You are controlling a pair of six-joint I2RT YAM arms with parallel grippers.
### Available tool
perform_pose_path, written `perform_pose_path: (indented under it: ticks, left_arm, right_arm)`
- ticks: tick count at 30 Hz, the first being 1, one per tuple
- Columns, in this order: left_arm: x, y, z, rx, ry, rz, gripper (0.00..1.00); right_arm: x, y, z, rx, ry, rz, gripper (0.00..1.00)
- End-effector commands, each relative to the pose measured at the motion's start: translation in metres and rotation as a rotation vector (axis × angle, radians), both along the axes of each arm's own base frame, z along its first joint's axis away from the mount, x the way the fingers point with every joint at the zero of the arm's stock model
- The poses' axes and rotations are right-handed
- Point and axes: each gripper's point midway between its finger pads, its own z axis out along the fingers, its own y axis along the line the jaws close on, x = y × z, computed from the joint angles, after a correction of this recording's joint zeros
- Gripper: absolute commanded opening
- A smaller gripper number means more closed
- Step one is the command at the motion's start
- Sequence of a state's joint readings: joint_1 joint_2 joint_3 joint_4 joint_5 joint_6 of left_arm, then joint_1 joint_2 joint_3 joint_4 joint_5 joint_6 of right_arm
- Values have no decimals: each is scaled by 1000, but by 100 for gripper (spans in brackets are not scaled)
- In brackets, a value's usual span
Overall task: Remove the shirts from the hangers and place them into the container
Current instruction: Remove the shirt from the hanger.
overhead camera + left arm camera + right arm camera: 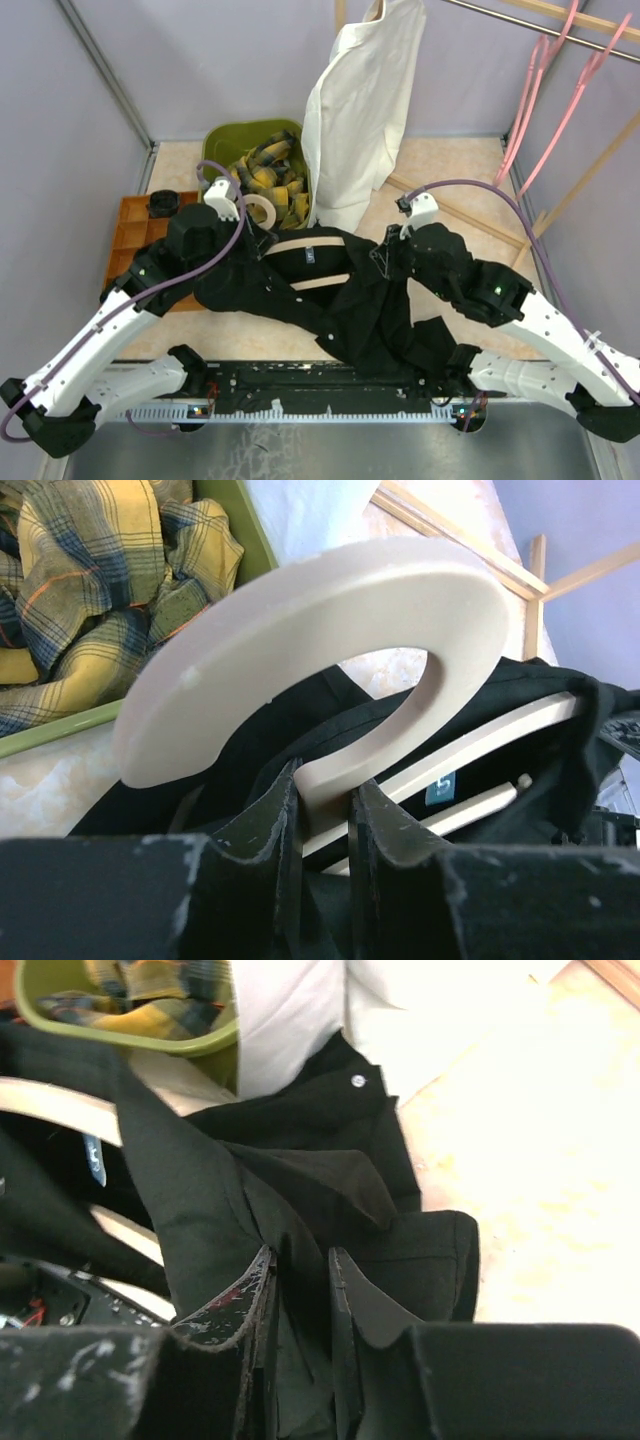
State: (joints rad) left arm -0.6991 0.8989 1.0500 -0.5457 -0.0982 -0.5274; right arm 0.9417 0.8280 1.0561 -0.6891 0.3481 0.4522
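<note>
The right gripper [300, 1275] pinches a fold of the black shirt [310, 1185], while the left gripper [327, 798], at the shirt's other side, clamps its beige hanger [400, 590] below the hook. Beyond, the plaid shirt [268, 178] lies in the container [214, 136].
</note>
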Motion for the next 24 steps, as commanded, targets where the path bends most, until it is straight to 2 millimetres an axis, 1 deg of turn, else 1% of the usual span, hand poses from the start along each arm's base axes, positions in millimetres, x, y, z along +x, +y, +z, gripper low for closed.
perform_pose_path:
  ticks: [1, 4, 7, 8, 10, 12, 13, 14, 15, 17, 19, 20, 22, 24]
  left_arm:
    - [3, 25, 21, 10, -64, 93, 0]
    - [3, 25, 21, 7, -61, 93, 0]
    - [3, 23, 20, 2, -59, 86, 0]
    - [3, 23, 20, 2, -58, 86, 0]
    - [2, 24, 21, 2, -58, 88, 0]
    - [2, 24, 21, 5, -59, 89, 0]
    - [3, 24, 21, 8, -59, 89, 0]
    - [3, 24, 21, 7, -59, 89, 0]
    - [4, 23, 20, 9, -56, 88, 0]
    - [4, 22, 19, 13, -52, 85, 0]
    - [5, 20, 17, 12, -44, 80, 0]
    - [5, 18, 16, 11, -42, 75, 0]
    - [5, 16, 16, 9, -37, 65, 0]
    - [6, 15, 15, 11, -34, 63, 0]
  right_arm:
    - [17, -79, -8, -244, -14, -333, 22]
    - [18, -85, -9, -287, -12, -349, 24]
    - [18, -82, -12, -284, -4, -336, 24]
    - [17, -80, -12, -279, 0, -331, 26]
    - [16, -76, -8, -253, 7, -323, 31]
    - [14, -68, 1, -201, 8, -290, 34]
    - [13, -61, 7, -162, 4, -258, 37]
    - [11, -53, 16, -111, -9, -223, 42]
    - [10, -42, 28, -43, -31, -176, 46]
    - [2, -18, 49, 89, -70, -58, 53]
    - [-11, 8, 65, 201, -99, 90, 59]
    - [-16, 20, 68, 232, -97, 155, 63]
    - [-22, 41, 66, 252, -60, 243, 70]
    - [-22, 57, 53, 212, 10, 286, 73]
